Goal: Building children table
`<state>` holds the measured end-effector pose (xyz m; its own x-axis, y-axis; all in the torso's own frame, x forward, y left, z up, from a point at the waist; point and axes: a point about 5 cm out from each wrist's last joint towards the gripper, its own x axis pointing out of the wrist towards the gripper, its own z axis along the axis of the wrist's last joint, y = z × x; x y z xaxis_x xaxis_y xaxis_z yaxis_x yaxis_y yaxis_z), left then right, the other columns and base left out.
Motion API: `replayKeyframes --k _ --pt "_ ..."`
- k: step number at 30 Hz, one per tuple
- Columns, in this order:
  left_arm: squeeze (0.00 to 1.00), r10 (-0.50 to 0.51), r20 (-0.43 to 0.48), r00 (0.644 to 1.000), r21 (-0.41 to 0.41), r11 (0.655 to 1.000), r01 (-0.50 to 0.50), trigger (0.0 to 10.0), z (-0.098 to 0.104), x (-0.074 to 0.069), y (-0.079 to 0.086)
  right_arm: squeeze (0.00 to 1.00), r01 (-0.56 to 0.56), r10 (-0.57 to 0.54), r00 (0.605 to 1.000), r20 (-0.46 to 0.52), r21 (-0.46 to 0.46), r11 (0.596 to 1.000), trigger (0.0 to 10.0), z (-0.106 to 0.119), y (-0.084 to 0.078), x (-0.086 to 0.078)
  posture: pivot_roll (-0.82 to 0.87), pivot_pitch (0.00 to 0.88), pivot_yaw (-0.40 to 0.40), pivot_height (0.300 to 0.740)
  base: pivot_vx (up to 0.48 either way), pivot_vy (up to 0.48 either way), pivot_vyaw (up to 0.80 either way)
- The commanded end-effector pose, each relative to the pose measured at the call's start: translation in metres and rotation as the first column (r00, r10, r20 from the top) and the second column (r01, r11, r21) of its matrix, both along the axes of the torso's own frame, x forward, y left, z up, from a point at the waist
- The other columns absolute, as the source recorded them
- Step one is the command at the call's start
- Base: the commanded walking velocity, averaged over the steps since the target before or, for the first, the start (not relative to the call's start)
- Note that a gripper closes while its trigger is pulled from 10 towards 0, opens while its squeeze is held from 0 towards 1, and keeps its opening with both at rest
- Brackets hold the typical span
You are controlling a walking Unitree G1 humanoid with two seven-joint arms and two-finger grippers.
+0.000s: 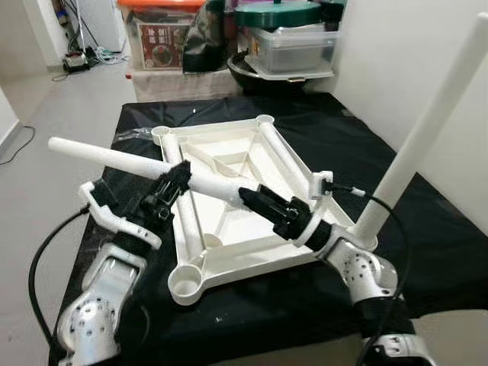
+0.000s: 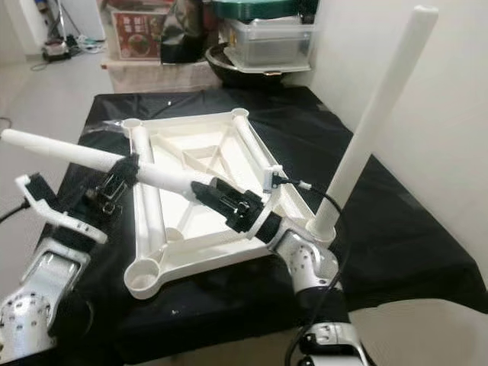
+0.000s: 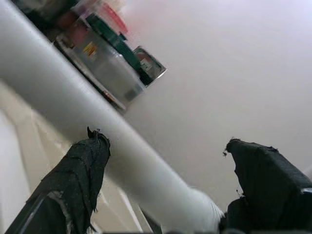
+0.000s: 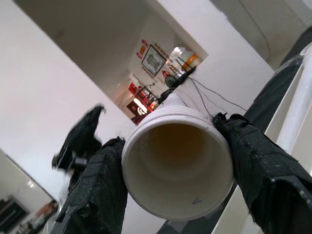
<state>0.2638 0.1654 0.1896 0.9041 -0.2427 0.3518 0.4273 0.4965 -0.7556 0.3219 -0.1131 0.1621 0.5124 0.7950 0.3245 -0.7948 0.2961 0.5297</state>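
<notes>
A white tabletop frame (image 1: 229,206) lies upside down on a black cloth (image 1: 396,191) spread on a table, its corner sockets facing up. Four white table legs are in sight: two lie inside the frame along its sides, one upright leg (image 1: 427,130) stands in the socket at about 4 o'clock of the frame, and one loose leg (image 1: 145,164) is held level above the frame, running from 9 o'clock toward the centre. The left gripper (image 1: 171,187) has its two black fingers set either side of the loose leg's middle; in the left wrist view one finger (image 3: 83,170) touches the tube while the other sits apart from it, so a firm grip cannot be told. The right gripper (image 1: 255,200) pinches the leg's open, ribbed end, a finger (image 4: 265,165) pressed against each side of the hollow tube. The loose leg and both arms cross over the frame and hide part of its inner ribs. Beyond the cloth at 12 o'clock stand a clear storage box (image 1: 293,46) with a green lid, a black bag (image 1: 202,38), and a box with an orange lid (image 1: 160,34). A white wall (image 1: 404,53) runs along the 3 o'clock side.
</notes>
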Motion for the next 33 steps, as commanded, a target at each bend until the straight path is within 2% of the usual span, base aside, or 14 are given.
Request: replayKeyframes --k 1,4,8,11,16,26,29,33 --pt "0.00 -0.010 -0.003 1.000 -0.021 1.000 0.010 10.0 0.001 -0.004 -0.002 0.00 0.067 -0.067 0.998 -0.014 0.050 0.996 0.0 0.008 -0.004 0.008 0.03 0.000 -0.039 0.740 0.000 0.000 0.00" --pt "0.00 -0.025 0.001 1.000 -0.064 0.998 0.025 10.0 0.003 -0.006 -0.004 0.00 0.147 -0.143 0.988 -0.050 0.075 0.986 0.0 0.012 -0.006 0.018 0.03 0.000 -0.038 0.740 0.000 0.000 0.00" --pt "0.00 -0.034 0.005 0.999 -0.071 0.997 0.034 10.0 0.003 -0.007 -0.006 0.00 0.143 -0.138 0.989 -0.056 0.096 0.985 0.0 0.014 -0.007 0.019 0.03 0.000 -0.038 0.740 0.000 0.000 0.00" --pt "0.00 -0.043 -0.004 0.999 -0.094 0.995 0.042 10.0 0.000 -0.004 -0.006 0.00 0.047 -0.040 0.998 -0.048 0.144 0.988 0.0 0.019 -0.004 0.009 0.03 0.000 -0.040 0.740 0.000 0.000 0.00" --pt "0.00 -0.024 -0.001 1.000 -0.123 0.992 0.024 10.0 -0.001 0.001 0.008 0.00 -0.051 0.064 0.996 -0.067 0.175 0.983 0.0 0.016 -0.001 -0.005 0.02 0.000 -0.041 0.740 0.000 0.000 0.00" --pt "0.00 -0.012 0.028 1.000 -0.162 0.987 0.017 10.0 0.002 0.005 0.017 0.00 -0.106 0.122 0.990 -0.075 0.192 0.976 0.0 0.016 0.002 -0.011 0.01 0.000 -0.039 0.740 0.000 0.000 0.00" --pt "0.00 0.047 0.096 0.994 -0.210 0.977 -0.026 10.0 0.013 0.011 0.032 0.00 -0.192 0.211 0.974 -0.080 0.194 0.962 0.0 0.011 0.003 -0.023 0.00 0.000 -0.044 0.740 0.000 0.000 0.00" --pt "0.00 0.086 0.106 0.991 -0.246 0.967 -0.057 10.0 0.015 0.014 0.044 0.00 -0.238 0.257 0.963 -0.080 0.195 0.951 0.0 0.010 0.002 -0.028 0.00 0.000 -0.047 0.740 0.000 0.000 0.00"
